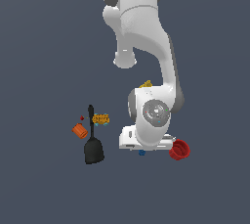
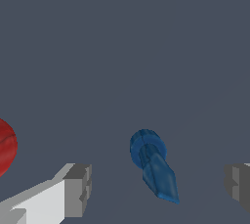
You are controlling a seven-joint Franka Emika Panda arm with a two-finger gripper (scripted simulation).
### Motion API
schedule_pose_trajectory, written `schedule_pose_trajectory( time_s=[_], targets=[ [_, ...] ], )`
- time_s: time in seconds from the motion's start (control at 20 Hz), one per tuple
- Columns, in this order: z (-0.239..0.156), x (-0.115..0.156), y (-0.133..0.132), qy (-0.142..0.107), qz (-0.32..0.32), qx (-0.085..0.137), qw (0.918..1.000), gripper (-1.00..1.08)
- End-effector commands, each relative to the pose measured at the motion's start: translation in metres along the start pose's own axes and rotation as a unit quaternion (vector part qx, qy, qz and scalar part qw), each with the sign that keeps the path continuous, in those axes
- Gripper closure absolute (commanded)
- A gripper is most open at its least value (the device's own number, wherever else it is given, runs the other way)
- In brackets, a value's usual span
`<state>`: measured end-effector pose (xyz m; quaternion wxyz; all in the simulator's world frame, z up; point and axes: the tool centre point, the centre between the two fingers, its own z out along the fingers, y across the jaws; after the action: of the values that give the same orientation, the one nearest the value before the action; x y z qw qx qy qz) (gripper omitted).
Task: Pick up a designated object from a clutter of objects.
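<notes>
The designated object is a tiny dark-blue knobbly piece (image 2: 152, 165) with a round head and a tapered end, lying on the grey floor. In the wrist view it lies between my two fingers (image 2: 78, 189), apart from both. My gripper (image 2: 158, 186) is open and empty around it. In the exterior view only a blue speck (image 1: 142, 153) shows under the white hand (image 1: 146, 140). The red cup (image 1: 179, 149) lies just to the exterior view's right of the hand and shows at the wrist view's edge (image 2: 6, 147).
To the exterior view's left lie a black spatula (image 1: 92, 145), an orange cylinder (image 1: 80, 131), a yellow-orange bit (image 1: 100, 118) and a red speck (image 1: 82, 118). A yellow item (image 1: 146, 84) peeks out behind the arm. The arm hides the ground behind it.
</notes>
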<state>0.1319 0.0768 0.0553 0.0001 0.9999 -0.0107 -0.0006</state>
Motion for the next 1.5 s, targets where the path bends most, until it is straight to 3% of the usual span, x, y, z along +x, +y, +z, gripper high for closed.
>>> schedule_pose_trajectory(
  time_s=[0.0,0.25,0.3,1.0,1.45],
  targets=[
    [0.009,0.000,0.000,0.001,0.000,0.000,1.0000,-0.92],
    [0.013,0.002,0.000,0.001,0.000,0.000,1.0000,-0.92],
    [0.013,0.002,0.000,0.001,0.000,0.000,1.0000,1.08],
    [0.011,0.000,0.002,0.001,0.000,0.000,1.0000,1.08],
    [-0.014,-0.015,0.022,0.001,0.000,0.000,1.0000,1.08]
  ],
)
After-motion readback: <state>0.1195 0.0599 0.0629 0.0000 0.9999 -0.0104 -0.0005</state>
